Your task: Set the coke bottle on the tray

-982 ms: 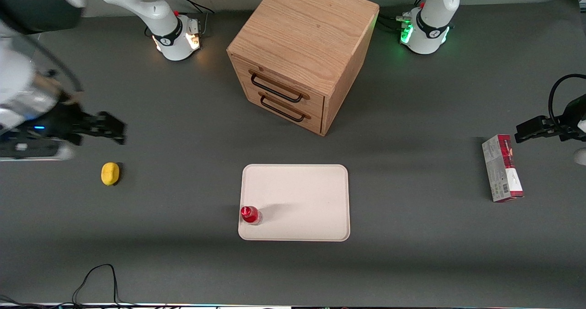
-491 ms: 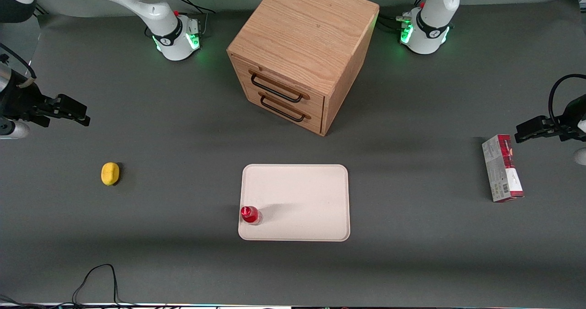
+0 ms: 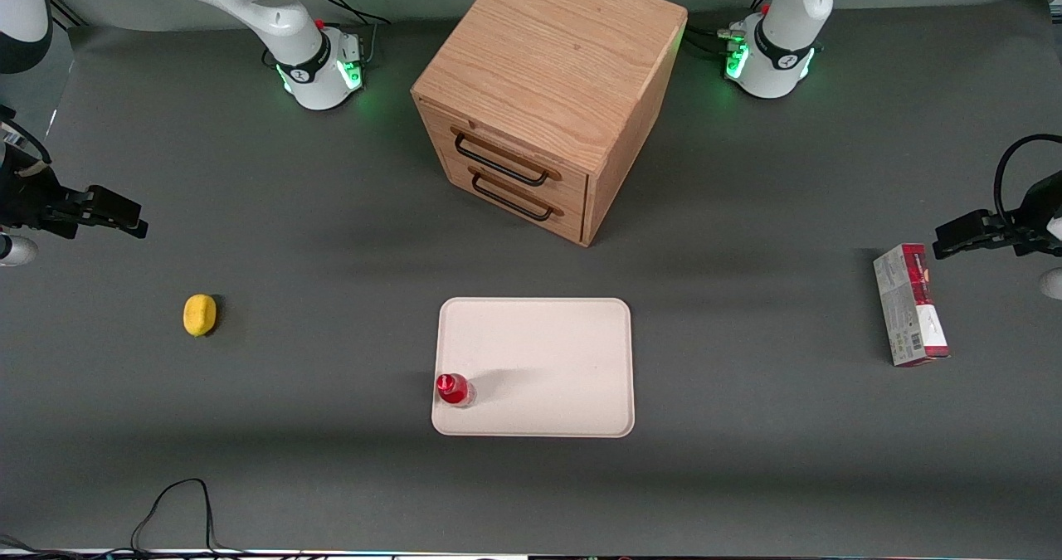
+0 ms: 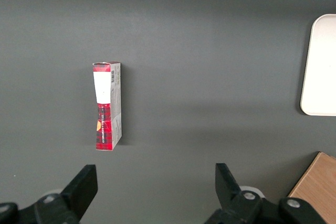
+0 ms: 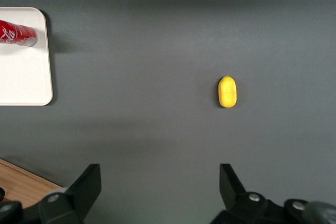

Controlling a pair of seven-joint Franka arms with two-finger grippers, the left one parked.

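The coke bottle, small and red with a clear base, stands upright on the pale beige tray, at the tray corner nearest the front camera on the working arm's side. It also shows in the right wrist view on the tray. My gripper is open and empty, well away from the tray at the working arm's end of the table, high above the bare surface. In the right wrist view the gripper has its fingers wide apart with nothing between them.
A yellow lemon lies on the table near my gripper, a little closer to the front camera; it also shows in the right wrist view. A wooden drawer cabinet stands farther from the camera than the tray. A red-and-grey box lies toward the parked arm's end.
My gripper has pulled back from near the lemon toward the working arm's end of the table. The coke bottle and tray have not moved.
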